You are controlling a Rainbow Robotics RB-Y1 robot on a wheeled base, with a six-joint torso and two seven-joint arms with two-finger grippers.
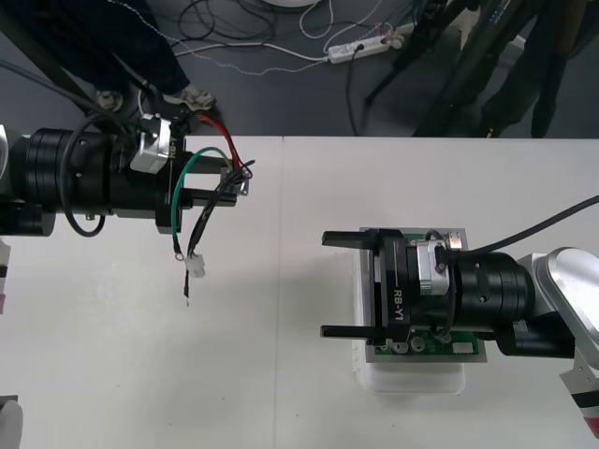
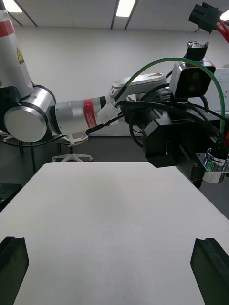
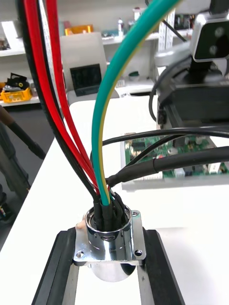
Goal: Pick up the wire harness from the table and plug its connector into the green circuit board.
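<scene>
My left gripper (image 1: 229, 181) hovers over the table's left half, shut on the harness's round metal socket (image 3: 110, 238). Both black fingers (image 3: 59, 267) press the socket's flange. Red, black and green wires (image 1: 211, 154) loop up out of the socket, and a thin black lead with a small white connector (image 1: 195, 267) sticks out to the side. In the right wrist view the black plug (image 2: 206, 16) hangs high above the left gripper (image 2: 176, 138). Over the green circuit board (image 1: 445, 344) on its white base (image 1: 412, 376), my right gripper (image 1: 325, 285) stands open, its fingers (image 2: 12, 257) wide apart and holding nothing.
Bare table (image 1: 281, 374) lies between the two grippers. The table's far edge runs just behind the left gripper, with dark floor, cables and a power strip (image 1: 360, 47) beyond it.
</scene>
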